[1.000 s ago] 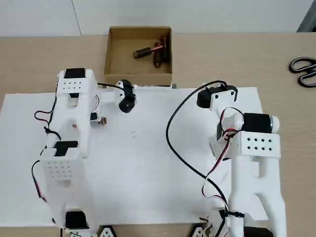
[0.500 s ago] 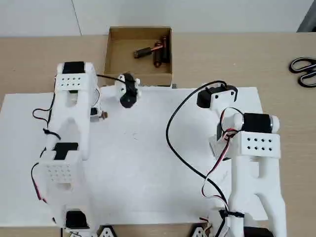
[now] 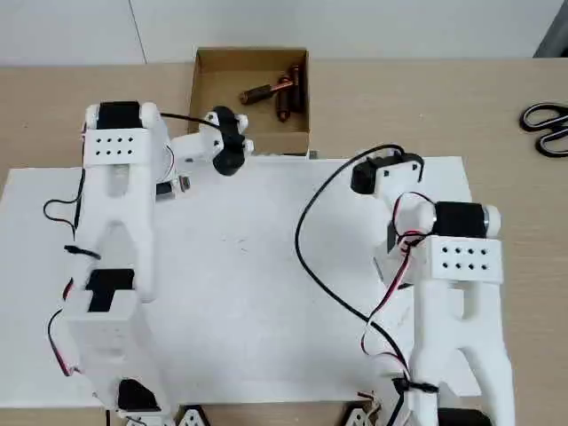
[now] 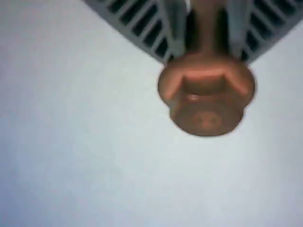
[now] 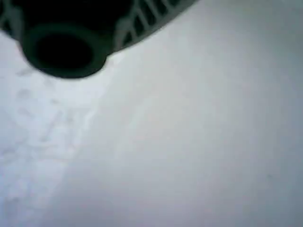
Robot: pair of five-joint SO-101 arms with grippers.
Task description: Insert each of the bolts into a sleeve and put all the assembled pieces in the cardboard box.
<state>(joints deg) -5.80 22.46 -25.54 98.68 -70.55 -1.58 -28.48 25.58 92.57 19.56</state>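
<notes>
Black-handled scissors (image 3: 546,127) on the wooden table (image 3: 399,98), well right of a large white sheet (image 3: 248,293).

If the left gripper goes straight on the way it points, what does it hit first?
Likely the white sheet: the left gripper points down at it, and the bolt it holds would touch first. Depth is unclear.

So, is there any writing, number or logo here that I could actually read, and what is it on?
No text can be read in any view.
The bolt in the left gripper: a faint raised mark on its head, too blurred to read.
The cardboard box, the black sleeve and the scissors: no print visible.
</notes>
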